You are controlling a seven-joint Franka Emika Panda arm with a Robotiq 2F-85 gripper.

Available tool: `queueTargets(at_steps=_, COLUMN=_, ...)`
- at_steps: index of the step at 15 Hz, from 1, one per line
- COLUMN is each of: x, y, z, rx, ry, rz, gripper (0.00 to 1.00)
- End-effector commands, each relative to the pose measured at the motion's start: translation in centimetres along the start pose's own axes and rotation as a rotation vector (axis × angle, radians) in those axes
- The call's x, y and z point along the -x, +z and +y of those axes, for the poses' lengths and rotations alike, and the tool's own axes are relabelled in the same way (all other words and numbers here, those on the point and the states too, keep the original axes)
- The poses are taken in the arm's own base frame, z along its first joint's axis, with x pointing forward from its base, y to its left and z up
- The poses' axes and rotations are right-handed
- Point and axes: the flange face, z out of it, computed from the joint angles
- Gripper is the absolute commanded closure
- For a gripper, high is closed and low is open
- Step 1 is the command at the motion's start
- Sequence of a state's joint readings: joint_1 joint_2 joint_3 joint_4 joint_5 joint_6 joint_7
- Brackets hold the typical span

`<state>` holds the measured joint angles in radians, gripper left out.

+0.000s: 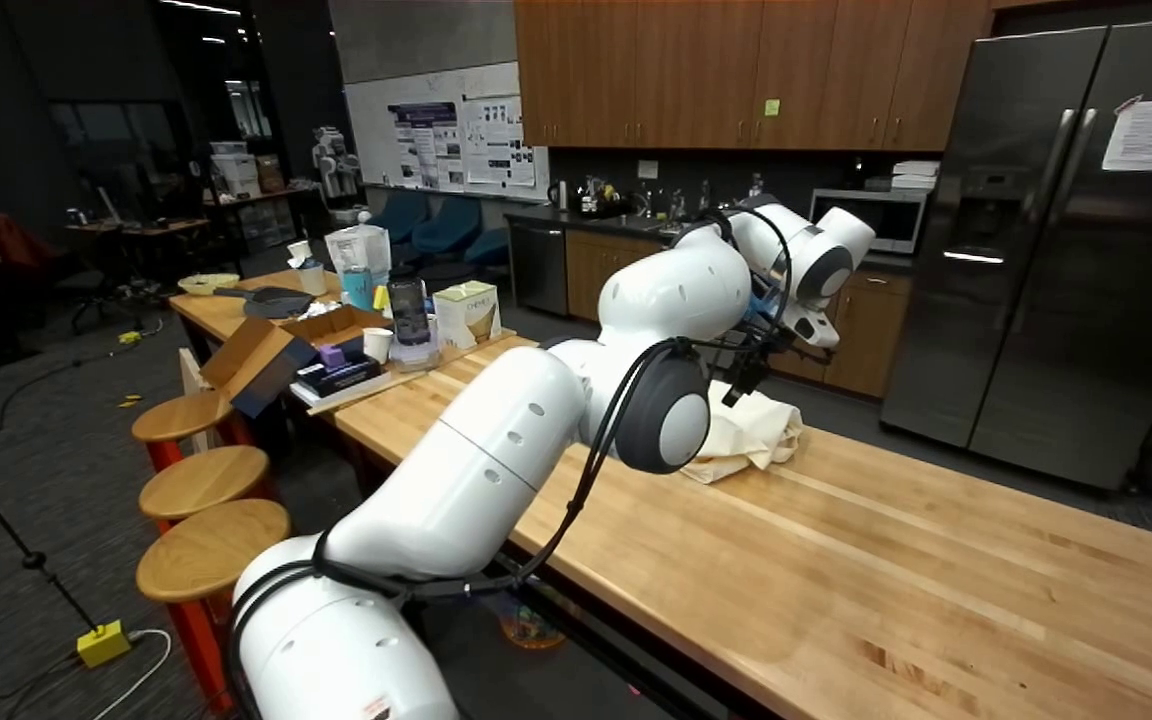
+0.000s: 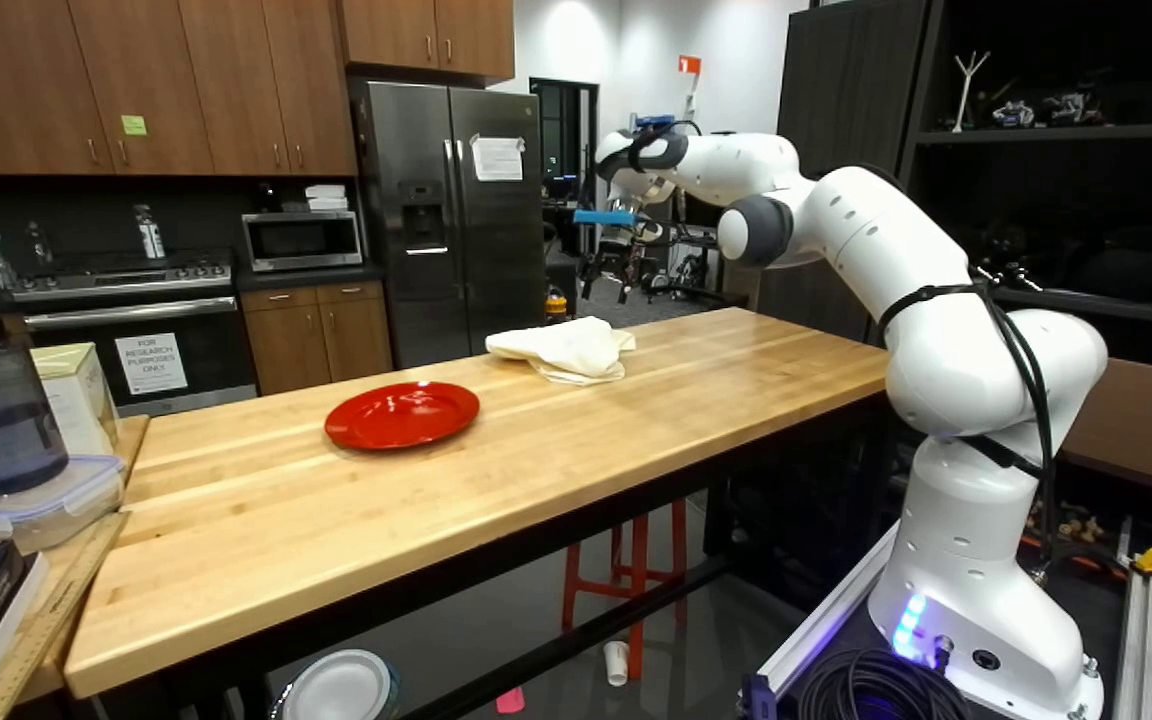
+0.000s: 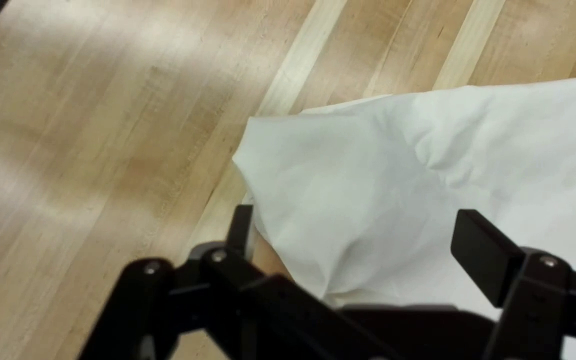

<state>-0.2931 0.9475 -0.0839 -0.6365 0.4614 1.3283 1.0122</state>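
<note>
- Near the far edge of the table, in an exterior view: a crumpled cream cloth, partly behind the arm.
- Along that edge, in an exterior view: a red plate, farther than the cloth from the far right corner.
- In the wrist view: the gripper above the cloth, jaws spread wide.

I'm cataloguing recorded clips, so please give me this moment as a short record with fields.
Gripper: open, holding nothing, hovering over the off-white cloth
Cloth state: bunched and creased, lying on the wooden table
Contact: none; a gap shows in an exterior view
Also on the table: red plate, lying flat, apart from the cloth
</note>
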Motion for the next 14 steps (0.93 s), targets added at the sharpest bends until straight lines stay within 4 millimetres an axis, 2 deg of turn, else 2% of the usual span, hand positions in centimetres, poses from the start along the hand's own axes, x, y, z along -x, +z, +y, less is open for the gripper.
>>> queueTargets(at_steps=1, x=-0.1, y=0.2, z=-0.1, rx=0.004, ry=0.067, rz=-0.023, gripper=0.0)
queueTargets(at_steps=8, x=-0.5, y=1.1, z=-0.2, rx=0.012, ry=0.057, rz=-0.009, gripper=0.0)
queueTargets(at_steps=10, x=0.0, y=1.7, z=-1.6, rx=-0.038, ry=0.061, rz=0.0, gripper=0.0)
queueTargets(at_steps=14, x=-1.1, y=2.2, z=-4.3, rx=-0.245, ry=0.154, rz=-0.045, gripper=0.0)
